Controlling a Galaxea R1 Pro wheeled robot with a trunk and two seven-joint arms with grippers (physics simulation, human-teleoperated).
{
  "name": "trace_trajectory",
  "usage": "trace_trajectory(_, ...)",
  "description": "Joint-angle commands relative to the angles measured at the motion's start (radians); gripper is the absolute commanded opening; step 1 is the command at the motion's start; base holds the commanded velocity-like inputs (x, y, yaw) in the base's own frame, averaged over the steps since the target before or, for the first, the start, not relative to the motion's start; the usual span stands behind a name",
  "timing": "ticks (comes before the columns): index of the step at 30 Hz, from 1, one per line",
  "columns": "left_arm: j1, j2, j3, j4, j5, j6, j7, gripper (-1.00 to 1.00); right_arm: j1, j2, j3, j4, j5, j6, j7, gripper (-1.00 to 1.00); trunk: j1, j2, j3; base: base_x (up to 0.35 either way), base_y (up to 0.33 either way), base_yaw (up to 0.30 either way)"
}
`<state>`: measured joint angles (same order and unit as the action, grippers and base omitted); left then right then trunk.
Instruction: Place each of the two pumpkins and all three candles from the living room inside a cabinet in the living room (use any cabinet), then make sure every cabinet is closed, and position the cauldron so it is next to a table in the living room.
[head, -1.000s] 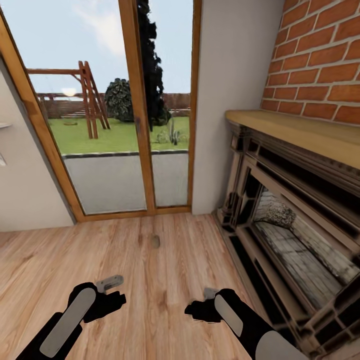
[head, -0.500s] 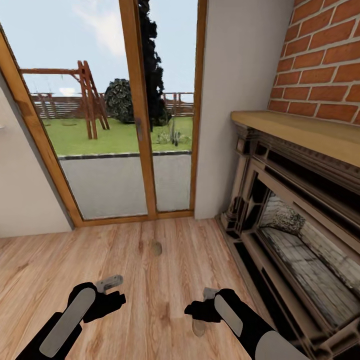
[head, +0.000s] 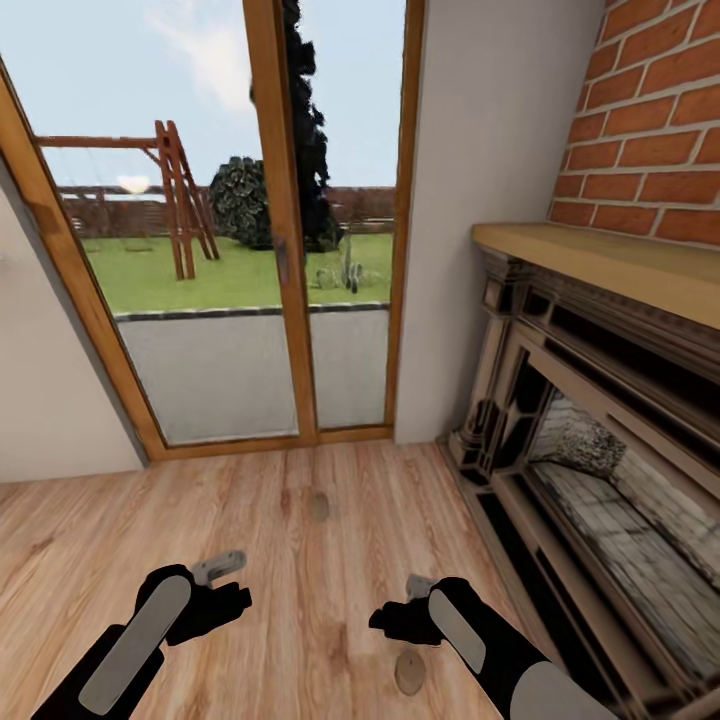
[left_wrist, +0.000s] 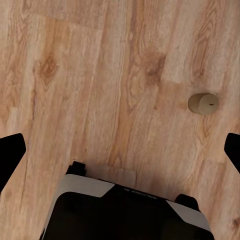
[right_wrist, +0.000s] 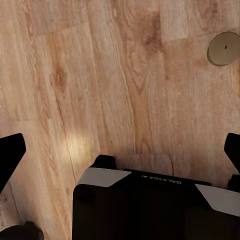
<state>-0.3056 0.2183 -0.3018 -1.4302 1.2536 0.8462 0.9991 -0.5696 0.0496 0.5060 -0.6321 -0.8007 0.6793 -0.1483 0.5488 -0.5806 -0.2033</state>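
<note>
Item: left gripper (head: 228, 585), empty, its jaws showing spread wide at the two edges of the left wrist view with bare floor (head: 120, 540) between them; it is hanging low and forward of the trunk, on the side away from the fireplace (head: 590, 440), a carrying pose rather than a reach. Item: right gripper (head: 400, 606), likewise released and holding nothing, jaws showing far apart in the right wrist view, hovering on the side nearer the fireplace. Item: candle, near (head: 409, 672), a stubby beige cylinder standing on the floor just in front of the fireplace's base and almost under the right forearm; judged to be the one showing end-on in the right wrist view (right_wrist: 223, 48), off to one side of the open jaws, so the gripper is not yet lining up over it. Item: candle, far (head: 319, 506), standing on the boards between the fireplace and the glass door (head: 250, 300), well apart from both grippers. A candle is also appearing in the left wrist view (left_wrist: 203, 102); which of the two it is cannot be told. Judgement: both hands are waiting open because collecting is about to begin, the near candle being the likelier first pick for the right arm. Pumpkins, cabinet and cauldron: not catalogued here.
</note>
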Motion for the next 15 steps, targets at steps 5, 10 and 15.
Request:
trace_trajectory(5,-0.001,0.001,-0.002,-0.001,0.009,0.001,0.010,1.00,-0.001,0.000,0.004,-0.001,-0.010,0.002,-0.010,1.00,0.001,-0.002,-0.002,0.289,0.092,0.000)
trace_trajectory(10,-0.001,0.001,-0.002,-0.001,0.008,0.001,0.010,1.00,-0.001,0.000,0.003,-0.002,-0.010,0.002,-0.009,1.00,0.001,-0.002,-0.002,0.234,0.019,0.000)
trace_trajectory(15,-0.001,0.001,-0.002,-0.001,0.008,0.001,0.011,1.00,-0.001,0.000,0.003,-0.002,-0.011,0.002,-0.009,1.00,0.001,-0.002,-0.002,0.164,0.008,0.000)
